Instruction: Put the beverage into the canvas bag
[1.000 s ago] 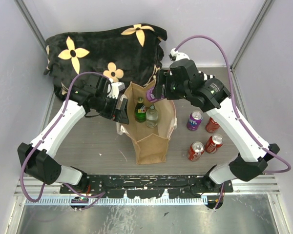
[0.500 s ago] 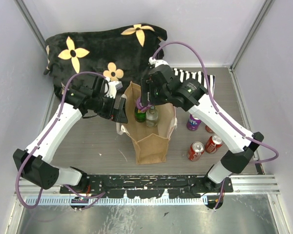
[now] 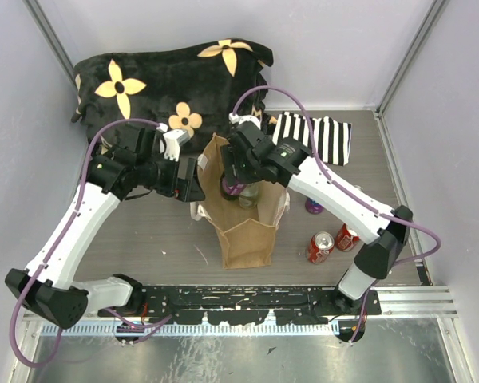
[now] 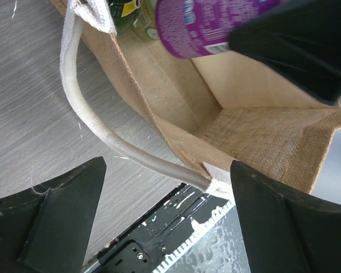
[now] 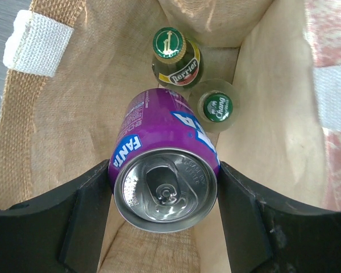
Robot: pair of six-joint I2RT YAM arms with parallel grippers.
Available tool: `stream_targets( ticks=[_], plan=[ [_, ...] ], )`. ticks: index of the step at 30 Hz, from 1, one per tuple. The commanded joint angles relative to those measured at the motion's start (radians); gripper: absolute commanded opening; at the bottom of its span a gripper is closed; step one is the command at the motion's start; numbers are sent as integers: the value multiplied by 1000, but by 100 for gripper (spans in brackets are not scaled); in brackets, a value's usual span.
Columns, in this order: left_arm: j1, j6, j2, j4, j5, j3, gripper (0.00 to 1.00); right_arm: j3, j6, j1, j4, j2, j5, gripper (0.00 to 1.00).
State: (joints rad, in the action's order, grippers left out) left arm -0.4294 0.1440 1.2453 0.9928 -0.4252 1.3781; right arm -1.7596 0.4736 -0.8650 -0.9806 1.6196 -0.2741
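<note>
The canvas bag (image 3: 247,231) stands upright mid-table with its mouth open. Two green-capped bottles (image 5: 177,54) stand inside it at the far end. My right gripper (image 3: 235,177) is shut on a purple Fanta can (image 5: 166,185), held tilted just above the bag's mouth, near its left side; the can's purple edge shows in the top view (image 3: 231,189). My left gripper (image 3: 191,179) is open, just outside the bag's left rim. The bag's white strap handle (image 4: 111,139) runs between its fingers (image 4: 62,222) without being gripped. The purple can (image 4: 207,25) also shows in the left wrist view.
Two red cans (image 3: 320,246) and a purple can (image 3: 312,206) stand on the table right of the bag. A black-and-white striped cloth (image 3: 315,140) lies at the back right. A black flowered blanket (image 3: 168,80) fills the back left.
My right arm has lowered the purple can over the bag's mouth, moving it slightly left. My left gripper has drawn back a little to the left.
</note>
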Motion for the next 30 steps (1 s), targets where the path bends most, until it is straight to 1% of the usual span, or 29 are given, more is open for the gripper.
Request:
stream_targets(
  ticks=[1, 6, 17, 30],
  plan=[
    [-2, 18, -43, 12, 2, -1, 98, -30, -14, -23, 149, 26, -44, 1],
    [13, 37, -57, 41, 6, 17, 98, -39, -34, -31, 157, 93, -53, 1],
    [28, 40, -46, 33, -13, 22, 98, -19, -59, -37, 183, 177, -83, 1],
    [38, 26, -41, 23, -25, 18, 98, -6, -76, -37, 155, 264, -94, 1]
  ],
)
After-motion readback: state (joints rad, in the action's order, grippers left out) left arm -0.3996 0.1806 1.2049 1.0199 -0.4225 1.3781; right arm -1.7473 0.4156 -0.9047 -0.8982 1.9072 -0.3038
